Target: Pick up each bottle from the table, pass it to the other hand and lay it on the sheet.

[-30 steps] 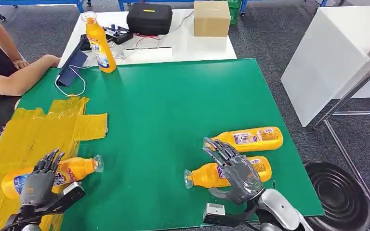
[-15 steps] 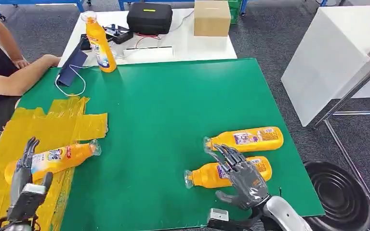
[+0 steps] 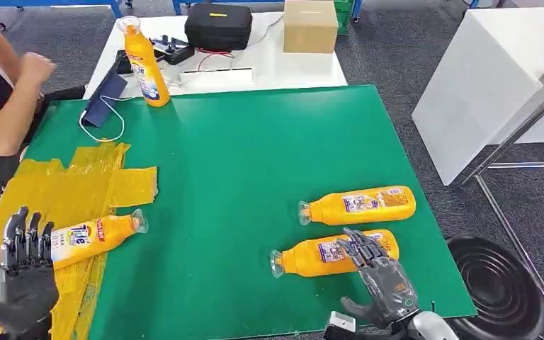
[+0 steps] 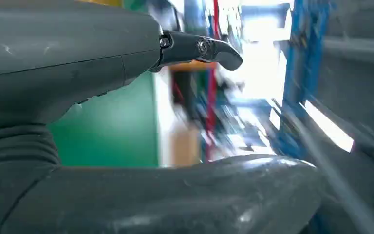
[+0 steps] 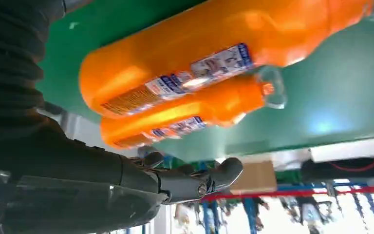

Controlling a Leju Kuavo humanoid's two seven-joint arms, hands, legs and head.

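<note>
Orange bottle (image 3: 88,239) on yellow sheet (image 3: 78,188), left hand (image 3: 20,283) empty, fingers spread, right hand (image 3: 381,280) likewise

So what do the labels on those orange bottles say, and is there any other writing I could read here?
None can be read.
Standing bottle: blue and white label, print blurred.
Bottle on the yellow sheet: large letters, too blurred to make out.
Near lying bottle and far lying bottle: labels too small; in the right wrist view, upside down and blurred.
Cardboard box, black case: no text visible.

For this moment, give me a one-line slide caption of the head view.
One orange bottle lies on the yellow sheet beside the open left hand; the right hand hovers over another bottle.
</note>
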